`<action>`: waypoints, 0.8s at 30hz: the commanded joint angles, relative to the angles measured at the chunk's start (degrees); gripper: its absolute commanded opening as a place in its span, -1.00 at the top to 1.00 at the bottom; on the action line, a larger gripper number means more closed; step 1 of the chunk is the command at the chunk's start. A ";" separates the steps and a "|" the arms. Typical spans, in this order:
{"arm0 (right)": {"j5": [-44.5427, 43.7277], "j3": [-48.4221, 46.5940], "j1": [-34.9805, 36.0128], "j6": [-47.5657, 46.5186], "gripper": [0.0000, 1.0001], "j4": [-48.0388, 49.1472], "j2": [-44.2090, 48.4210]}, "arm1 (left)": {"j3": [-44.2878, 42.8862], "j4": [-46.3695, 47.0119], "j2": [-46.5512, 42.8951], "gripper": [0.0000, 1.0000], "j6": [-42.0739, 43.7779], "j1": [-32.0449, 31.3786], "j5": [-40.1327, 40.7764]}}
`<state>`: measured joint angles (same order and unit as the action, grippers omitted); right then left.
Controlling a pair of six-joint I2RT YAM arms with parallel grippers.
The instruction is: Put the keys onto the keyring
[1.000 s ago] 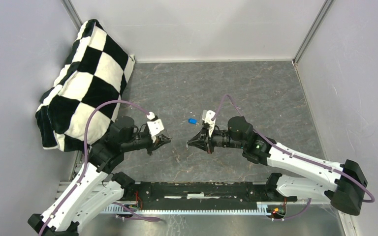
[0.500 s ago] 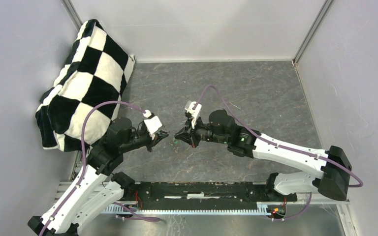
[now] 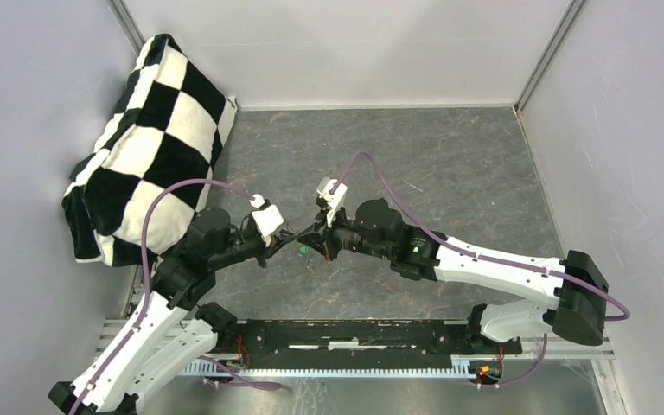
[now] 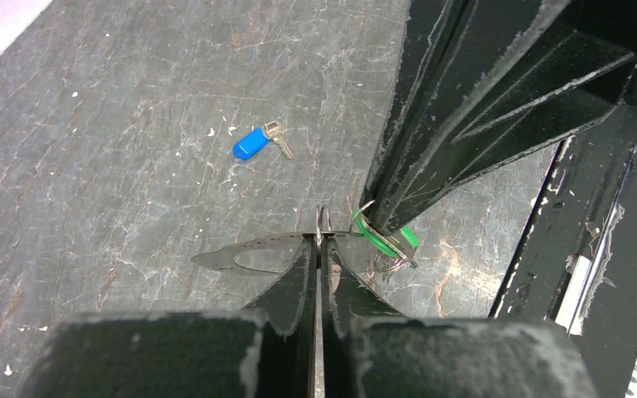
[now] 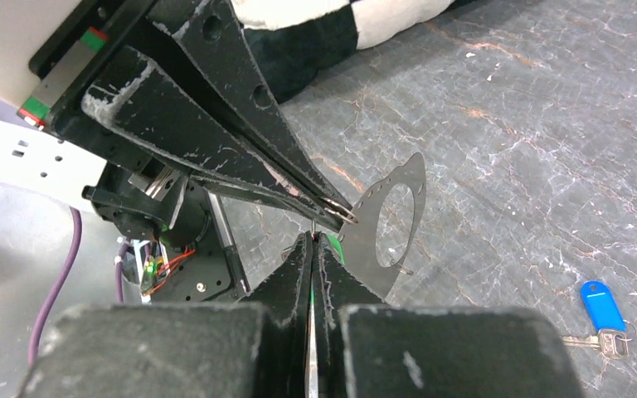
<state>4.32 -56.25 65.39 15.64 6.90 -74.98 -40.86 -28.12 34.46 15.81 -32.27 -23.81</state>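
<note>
"Keyring [image 4: 323, 217]: where is it, and why are the arms nose to nose? Biggest thing first, please."

"The grey tabletop [image 3: 450, 164] carries everything. A checkered cushion [image 3: 151, 130] leans in its far left corner, well apart from the work. Both arms reach in and meet over the bare middle. I judge that's because a thin loop and a tiny key are easier to bring together in the air than lying flat."

"And the grippers?"

"The left gripper [image 3: 288, 244] is pinched together on a thin wire loop. Only a small arc shows above its tips, and I take that for the keyring. The right gripper [image 3: 314, 242] is clamped on the green key [image 4: 381, 239]; the green shows right at its tips. The two sets of tips almost touch, probably to line the key up with the loop. Whether it is threaded on yet, I cannot tell."

"The other key?"

"The blue key [image 4: 253, 143] lies flat on the tabletop beyond the grippers, with nothing touching it. It seems left for later, since each gripper is occupied."
</note>
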 commanded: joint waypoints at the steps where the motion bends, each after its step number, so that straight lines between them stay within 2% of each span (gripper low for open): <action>1: -3.96 -1.65 1.23 2.00 0.99 4.49 -0.50 | -0.67 3.55 -1.14 0.96 -1.06 -0.19 0.53; 24: -10.35 -0.74 2.83 5.45 0.99 6.02 -1.44 | -0.72 2.44 -3.89 0.96 3.50 -0.16 -1.18</action>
<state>-3.62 -56.25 67.88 19.92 10.90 -76.16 -40.86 -28.14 31.68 16.03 -32.27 -23.59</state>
